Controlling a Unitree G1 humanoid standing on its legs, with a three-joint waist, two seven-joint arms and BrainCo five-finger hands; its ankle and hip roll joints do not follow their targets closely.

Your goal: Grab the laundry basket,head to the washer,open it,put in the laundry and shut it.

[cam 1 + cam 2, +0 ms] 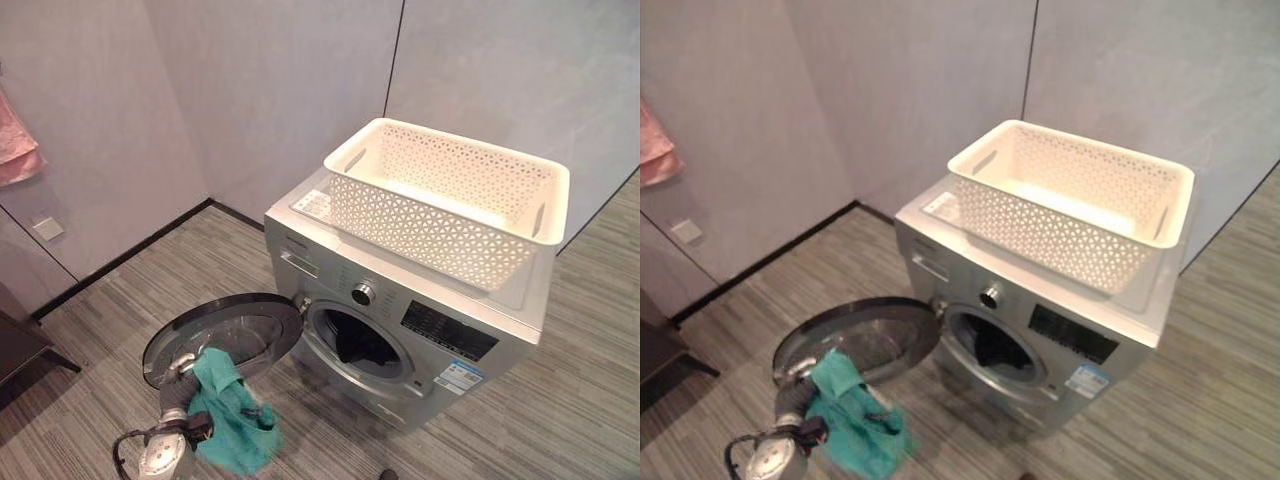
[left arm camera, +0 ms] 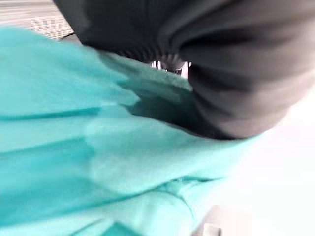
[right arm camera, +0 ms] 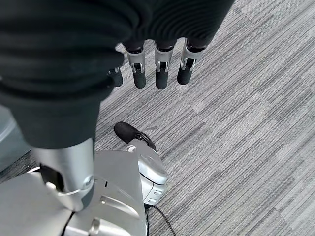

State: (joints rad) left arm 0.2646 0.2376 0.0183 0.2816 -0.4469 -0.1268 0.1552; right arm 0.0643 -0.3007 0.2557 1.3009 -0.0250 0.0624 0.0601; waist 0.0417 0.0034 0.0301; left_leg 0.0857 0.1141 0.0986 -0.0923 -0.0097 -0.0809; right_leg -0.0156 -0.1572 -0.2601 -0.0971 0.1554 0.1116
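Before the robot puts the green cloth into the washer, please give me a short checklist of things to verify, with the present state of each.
1. Washer door open: ok, it is swung wide.
2. Drum opening free: cannot tell; something dark lies inside.
3. Green cloth in the left hand: ok, cloth hangs from the closed hand.
4. Cloth clear of the door: not ok, it hangs just in front of it.
5. Basket steady on top of the washer: ok.
6. Right hand free: ok, fingers relaxed, holding nothing.
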